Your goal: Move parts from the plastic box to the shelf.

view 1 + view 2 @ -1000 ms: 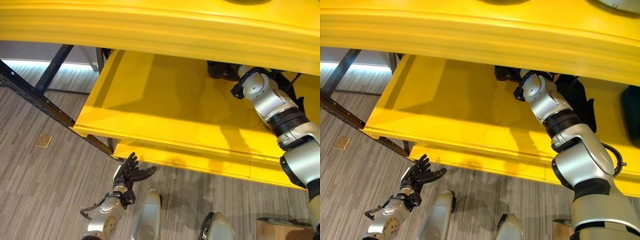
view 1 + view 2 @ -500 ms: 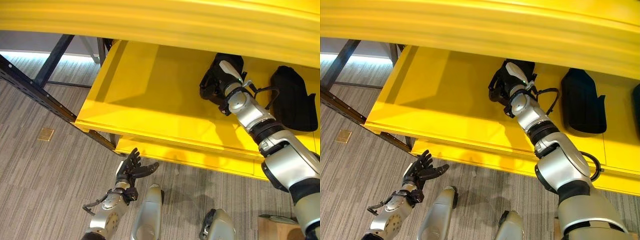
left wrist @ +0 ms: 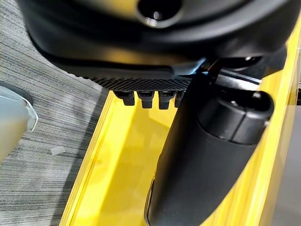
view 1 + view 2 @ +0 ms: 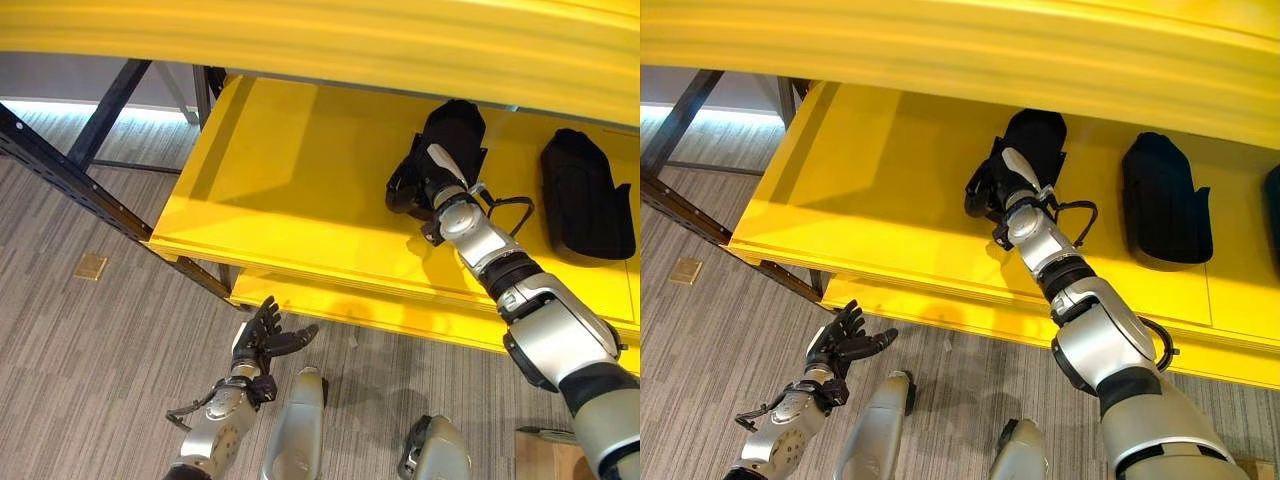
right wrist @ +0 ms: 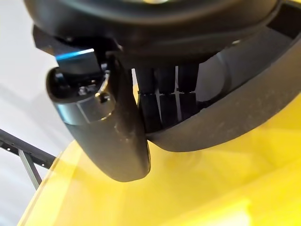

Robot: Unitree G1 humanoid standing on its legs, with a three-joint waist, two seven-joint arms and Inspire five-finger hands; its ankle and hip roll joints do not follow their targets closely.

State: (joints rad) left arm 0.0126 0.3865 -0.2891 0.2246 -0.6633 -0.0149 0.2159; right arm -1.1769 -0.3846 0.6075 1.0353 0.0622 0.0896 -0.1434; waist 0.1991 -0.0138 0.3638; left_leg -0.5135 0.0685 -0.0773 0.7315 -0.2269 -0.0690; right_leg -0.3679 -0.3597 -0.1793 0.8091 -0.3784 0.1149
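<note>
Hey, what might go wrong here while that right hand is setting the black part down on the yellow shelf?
The right hand has its fingers around the black part, so pulling back before they open could drag it toward the yellow shelf edge. A second black part lies to its right; a sideways swing might knock it.

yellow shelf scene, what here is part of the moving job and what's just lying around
Job: black part on the yellow shelf, right hand on it; second black part lying further right; left hand open.
Lying about: small tan square on the floor.
</note>
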